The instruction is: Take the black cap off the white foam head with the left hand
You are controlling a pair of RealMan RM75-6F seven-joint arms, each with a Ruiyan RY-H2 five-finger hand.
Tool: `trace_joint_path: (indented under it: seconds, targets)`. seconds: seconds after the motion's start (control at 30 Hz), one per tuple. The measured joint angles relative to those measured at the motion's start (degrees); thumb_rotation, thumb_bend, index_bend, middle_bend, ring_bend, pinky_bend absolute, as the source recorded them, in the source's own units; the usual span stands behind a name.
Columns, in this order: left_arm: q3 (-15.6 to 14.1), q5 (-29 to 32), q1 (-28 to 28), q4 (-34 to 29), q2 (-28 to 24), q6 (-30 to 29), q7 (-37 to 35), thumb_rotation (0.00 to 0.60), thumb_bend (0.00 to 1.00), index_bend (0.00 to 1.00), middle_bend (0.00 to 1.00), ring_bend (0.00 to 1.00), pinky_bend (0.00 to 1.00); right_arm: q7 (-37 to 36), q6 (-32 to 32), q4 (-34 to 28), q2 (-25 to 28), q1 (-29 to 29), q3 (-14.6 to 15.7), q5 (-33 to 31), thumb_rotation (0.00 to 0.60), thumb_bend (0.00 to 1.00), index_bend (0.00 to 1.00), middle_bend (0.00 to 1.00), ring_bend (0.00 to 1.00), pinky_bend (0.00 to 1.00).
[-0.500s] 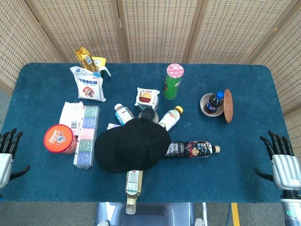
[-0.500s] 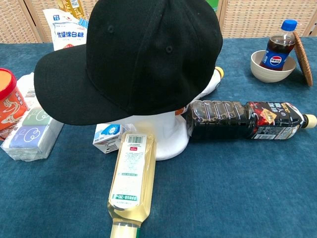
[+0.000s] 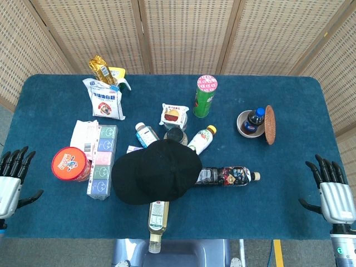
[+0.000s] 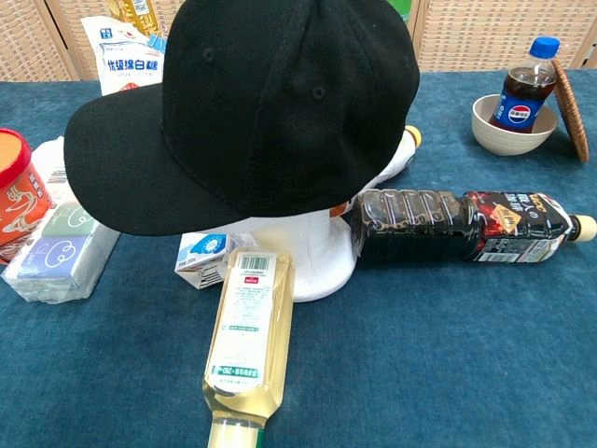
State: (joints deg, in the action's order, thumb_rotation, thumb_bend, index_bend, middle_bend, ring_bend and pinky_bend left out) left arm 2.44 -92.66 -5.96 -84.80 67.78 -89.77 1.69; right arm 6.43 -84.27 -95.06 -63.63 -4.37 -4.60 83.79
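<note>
The black cap [image 3: 157,171] [image 4: 252,103] sits on the white foam head [image 4: 312,252] near the table's front middle, brim pointing to the left. Most of the head is hidden under the cap; only its neck and base show in the chest view. My left hand [image 3: 11,181] is at the far left edge of the head view, open, fingers spread and pointing up, well apart from the cap. My right hand [image 3: 332,189] is at the far right edge, also open with fingers up. Neither hand appears in the chest view.
Around the head lie a pale yellow bottle [image 4: 245,345] in front, a dark bottle [image 4: 462,226] to the right and tissue packs [image 3: 100,161] with an orange tub [image 3: 69,163] to the left. Further back are snack bags [image 3: 105,97], a green can [image 3: 205,95] and a bowl holding a cola bottle [image 3: 253,122].
My left hand has shifted slightly right and up into view. My right hand has hardly moved. The cap and table items are unmoved.
</note>
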Motion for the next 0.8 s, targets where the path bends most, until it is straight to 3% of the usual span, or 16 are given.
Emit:
trace_joint_path:
  seconds: [0.2, 0.3, 0.57, 0.8]
  targets:
    - [1.72, -5.4, -4.72, 10.72, 5.02, -2.36, -9.6, 0.6, 0.0, 0.0, 0.0, 0.0, 0.05, 0.75, 0.03, 0.19, -0.33, 0.05, 0.45, 0.31, 0.6, 0.0, 0.14, 0.02, 0.02, 0.0]
    - [2.65, -8.86, -8.06, 13.23, 6.96, -3.94, -12.44, 0.6, 0.0, 0.0, 0.0, 0.0, 0.05, 1.04, -0.25, 0.0, -0.39, 0.12, 0.56, 0.63, 0.6, 0.0, 0.13, 0.02, 0.02, 0.0]
    - [3.04, -10.93, -12.26, 9.71, 7.7, -2.13, -10.83, 0.6, 0.0, 0.0, 0.0, 0.0, 0.05, 1.48, 0.46, 0.2, -0.61, -0.11, 0.45, -0.11, 0.6, 0.0, 0.13, 0.02, 0.02, 0.0]
    - [1.67, -11.09, -13.82, 6.79, 8.09, 0.4, -10.74, 0.6, 0.0, 0.0, 0.0, 0.0, 0.05, 1.31, 0.6, 0.29, -0.58, -0.15, 0.42, -0.28, 0.6, 0.0, 0.14, 0.02, 0.02, 0.0]
